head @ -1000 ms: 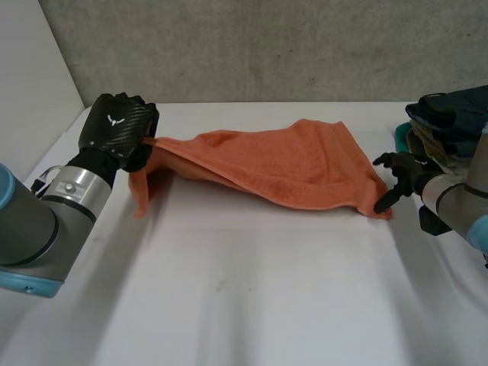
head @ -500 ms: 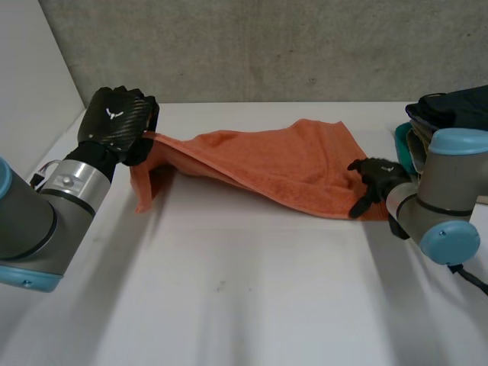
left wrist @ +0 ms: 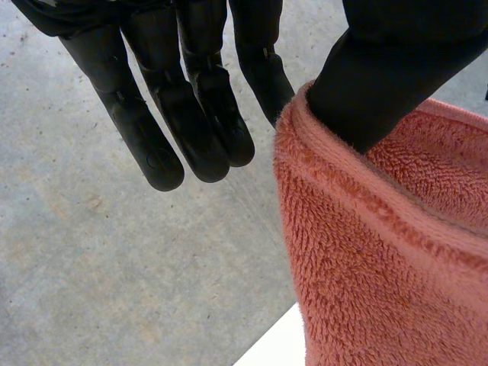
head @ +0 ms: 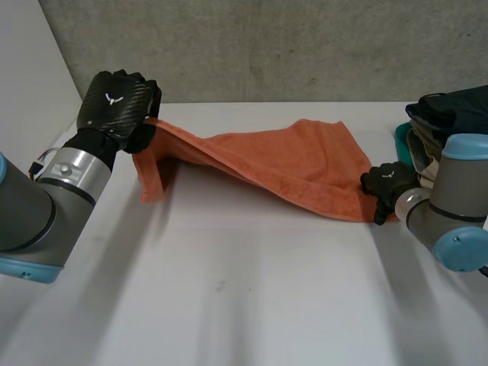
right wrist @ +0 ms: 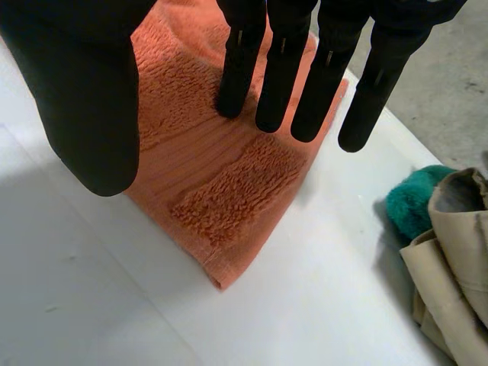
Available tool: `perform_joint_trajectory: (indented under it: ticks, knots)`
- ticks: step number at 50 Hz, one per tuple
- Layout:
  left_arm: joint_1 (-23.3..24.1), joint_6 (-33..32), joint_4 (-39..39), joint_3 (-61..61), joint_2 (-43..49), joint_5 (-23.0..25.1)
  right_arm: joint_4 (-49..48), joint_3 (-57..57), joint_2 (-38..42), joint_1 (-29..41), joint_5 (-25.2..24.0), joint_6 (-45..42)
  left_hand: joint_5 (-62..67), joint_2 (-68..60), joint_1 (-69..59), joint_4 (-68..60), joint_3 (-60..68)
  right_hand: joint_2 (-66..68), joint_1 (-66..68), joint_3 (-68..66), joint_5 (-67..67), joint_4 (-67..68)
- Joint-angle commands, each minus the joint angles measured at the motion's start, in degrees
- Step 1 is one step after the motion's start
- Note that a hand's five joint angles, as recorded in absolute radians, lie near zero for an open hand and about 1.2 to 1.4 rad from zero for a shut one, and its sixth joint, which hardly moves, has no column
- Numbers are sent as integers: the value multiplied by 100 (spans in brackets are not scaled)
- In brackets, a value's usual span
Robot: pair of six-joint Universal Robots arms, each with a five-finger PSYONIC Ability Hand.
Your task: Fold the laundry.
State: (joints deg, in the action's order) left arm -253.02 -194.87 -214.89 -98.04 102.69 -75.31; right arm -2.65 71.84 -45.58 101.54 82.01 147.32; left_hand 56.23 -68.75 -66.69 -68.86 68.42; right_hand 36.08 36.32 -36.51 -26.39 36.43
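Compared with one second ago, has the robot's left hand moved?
Yes. The left hand, pinching the orange towel by its corner, has moved up and away: it now overlaps more of the concrete wall beyond the table.

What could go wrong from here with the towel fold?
1. The left hand pinches only the hem of the orange towel, other fingers clear; it may slip out.
2. The right hand is open over the near corner, not gripping; a pull from the left could drag the towel away.
3. The clothes pile sits beside the right hand; the arm might snag it.
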Motion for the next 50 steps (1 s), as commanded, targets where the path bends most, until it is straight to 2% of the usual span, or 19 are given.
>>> perform_joint_trajectory:
  ticks: [1,14,27,32,36,40,43,44,47,48,50]
  knots:
    - [-19,1,0,13,5,-1,-7,-240,260,-37,-45,-46,1377,-1125,-1331,-1114,1158,563,539,-520,-532,528]
    - [-28,1,0,22,14,-1,-428,-495,400,-81,-54,-2,1377,-1125,-1331,-1114,1158,1487,1463,-1444,-1457,1453]
    - [-63,1,9,-13,23,-1,-517,-978,770,-81,-80,-19,1377,-1125,-1331,-1114,1158,1655,1631,-1612,-1624,1621]
    - [-81,1,61,-13,23,-1,-605,-1110,770,-90,-71,16,1377,-1125,-1331,-1114,1158,4122,4099,-4079,-4092,4088]
    - [-90,1,167,-4,5,-10,-605,-1190,656,-90,-71,7,1377,-1125,-1331,-1114,1158,4392,4368,-4349,-4361,4357]
    - [-107,-25,509,-13,-100,7,-395,-900,-11,-108,-54,-98,1377,-1125,-1331,-1114,1158,4392,4368,-4349,-4361,4357]
    - [-125,-51,982,-22,-284,42,132,-382,-872,-274,-89,-475,1377,-1125,-1331,-1114,1158,4392,4368,-4349,-4361,4357]
    - [-142,-60,1124,-30,-328,51,473,-137,-1292,-414,-106,-790,1377,-1125,-1331,-1114,1158,4392,4368,-4349,-4361,4357]
    - [-204,-95,1589,-48,-477,60,1089,198,-1857,-582,-89,-1353,1377,-1125,-1331,-1114,1158,4392,4368,-4349,-4361,4357]
    - [-265,-148,1991,-65,-678,69,1666,390,-2198,-669,-37,-1782,1377,-1125,-1331,-1114,1158,4392,4368,-4349,-4361,4357]
    - [-361,-279,2458,-83,-933,69,2231,541,-2533,-723,-27,-2162,1377,-1125,-1331,-1114,1158,4392,4368,-4349,-4361,4357]
